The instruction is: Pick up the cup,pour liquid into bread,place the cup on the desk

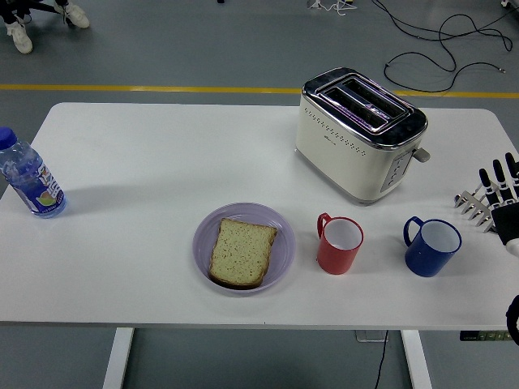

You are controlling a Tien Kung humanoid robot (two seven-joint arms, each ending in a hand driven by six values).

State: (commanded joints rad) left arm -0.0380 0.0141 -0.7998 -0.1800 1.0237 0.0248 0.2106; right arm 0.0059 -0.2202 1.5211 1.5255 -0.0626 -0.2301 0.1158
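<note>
Two cups stand near the front of the white table (162, 162): a red cup (339, 244) and, to its right, a blue cup (431, 246), both upright with handles to the left. A slice of bread (241, 252) lies on a lilac plate (280, 231) left of the red cup. My right hand (493, 198) is at the picture's right edge, right of the blue cup and apart from it, fingers spread and holding nothing. The left arm does not show.
A cream toaster (359, 132) stands behind the cups. A water bottle (29, 181) stands at the table's left edge. Cables (438, 40) lie on the floor beyond the table, and a person's shoes (20, 32) show at top left.
</note>
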